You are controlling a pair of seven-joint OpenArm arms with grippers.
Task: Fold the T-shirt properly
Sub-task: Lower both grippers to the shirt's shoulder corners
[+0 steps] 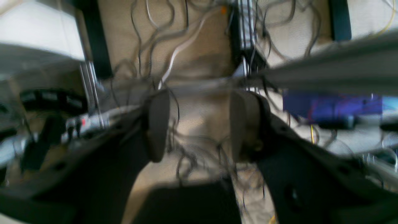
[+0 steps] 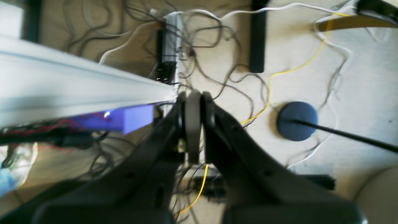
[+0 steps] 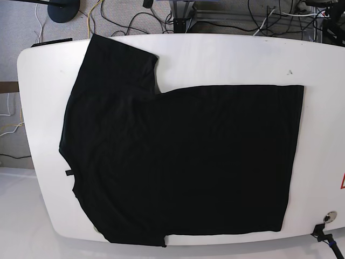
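From the base view I see the shirt (image 3: 178,162) spread flat on the table (image 3: 226,54), plain black side up, with no print showing. The collar with its small tag (image 3: 69,173) is at that view's left, the hem at the right. One sleeve (image 3: 119,60) lies spread out toward the far edge; the near sleeve seems to reach the near table edge, where the cloth sits right at or slightly over the rim.

I judge the task as barely begun. The shirt looks smoothed and laid out, yet I see no fold in it: both sleeves are out and the body is at full length. All the folds are left to do: sleeves and sides in, then the body doubled over.

Neither arm shows in the base view. Both wrist cameras look past the table to the floor and a tangle of cables (image 2: 217,62), so both arms are clear of the cloth. My left gripper (image 1: 199,124) has its jaws spread apart with nothing between them, though that view is blurred. My right gripper (image 2: 193,124) is clenched, pads pressed together, holding nothing.

I judge the next step needs both arms brought back over the table to pick up the cloth.
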